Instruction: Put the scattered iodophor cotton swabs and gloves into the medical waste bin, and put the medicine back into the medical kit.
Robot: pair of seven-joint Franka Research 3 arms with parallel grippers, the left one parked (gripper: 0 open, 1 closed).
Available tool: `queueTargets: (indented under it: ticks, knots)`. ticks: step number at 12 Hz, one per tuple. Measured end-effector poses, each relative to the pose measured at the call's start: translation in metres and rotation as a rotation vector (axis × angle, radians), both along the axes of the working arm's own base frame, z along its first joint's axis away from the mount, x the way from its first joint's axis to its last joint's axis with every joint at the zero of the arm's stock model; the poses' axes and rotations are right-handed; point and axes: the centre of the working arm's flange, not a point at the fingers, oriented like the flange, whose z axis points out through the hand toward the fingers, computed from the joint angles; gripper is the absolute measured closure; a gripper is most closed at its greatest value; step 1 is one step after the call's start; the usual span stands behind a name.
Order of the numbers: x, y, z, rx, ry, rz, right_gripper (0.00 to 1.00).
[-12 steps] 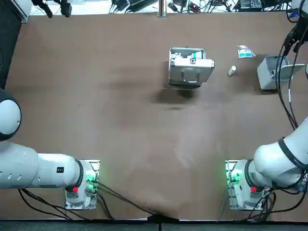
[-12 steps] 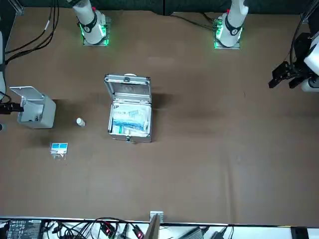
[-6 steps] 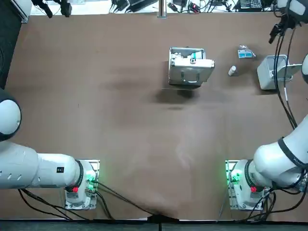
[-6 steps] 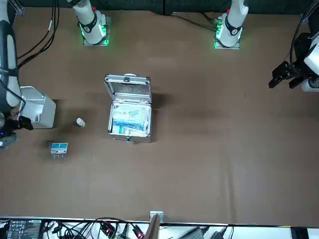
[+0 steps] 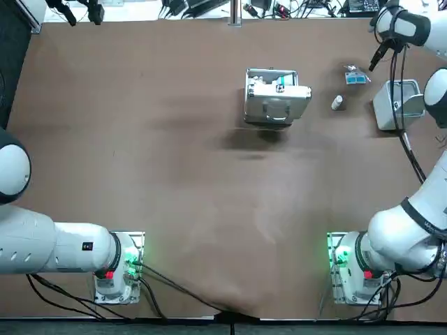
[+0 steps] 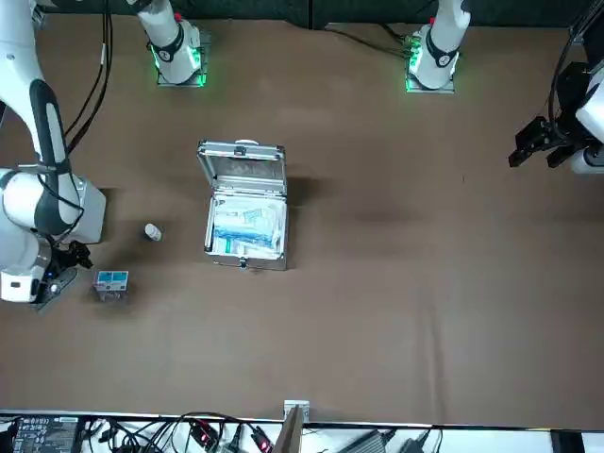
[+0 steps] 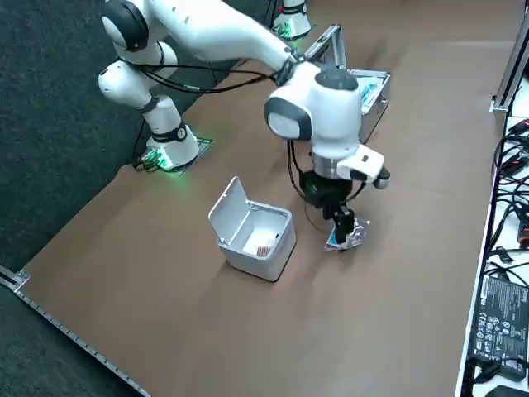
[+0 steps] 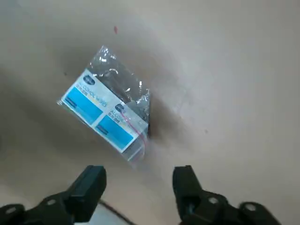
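A clear swab packet with blue labels (image 5: 356, 76) (image 6: 111, 282) (image 7: 349, 235) (image 8: 108, 117) lies flat on the brown table, far right. My right gripper (image 5: 374, 61) (image 6: 68, 262) (image 7: 341, 222) (image 8: 138, 176) hangs just above and beside it, open, with nothing between its fingers. A small white medicine bottle (image 5: 337, 102) (image 6: 152, 231) lies between the packet and the open metal medical kit (image 5: 276, 94) (image 6: 245, 209) (image 7: 368, 87). The grey waste bin (image 5: 397, 105) (image 7: 252, 233) stands with its lid up and something small and orange inside. No gloves show.
The right arm's links and cables (image 5: 401, 77) pass over the bin. The table's far edge with cables and electronics (image 7: 496, 314) runs close behind the packet. The kit's raised lid (image 6: 242, 165) faces the robot.
The right gripper swung from over the bin at the table's right edge toward the far side and came down next to the swab packet. Packet, bottle, bin and kit stayed put.
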Motion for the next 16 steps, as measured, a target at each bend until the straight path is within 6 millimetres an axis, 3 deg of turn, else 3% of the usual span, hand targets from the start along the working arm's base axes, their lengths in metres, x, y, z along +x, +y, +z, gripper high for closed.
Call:
queueTargets:
  ticks: [6, 8, 9, 14, 15, 16]
  knots:
    - [-0.001, -0.003, -0.054, -0.001, 0.018, 0.095, 0.21]
    - [-0.002, -0.005, -0.062, 0.002, 0.021, 0.093, 0.27]
    - [-0.002, -0.006, -0.064, 0.003, 0.023, 0.092, 0.37]
    - [-0.003, -0.005, -0.071, 0.006, 0.031, 0.093, 0.46]
    - [-0.003, -0.005, -0.071, 0.007, 0.031, 0.093, 0.63]
    - [-0.002, -0.005, -0.071, 0.006, 0.029, 0.093, 0.63]
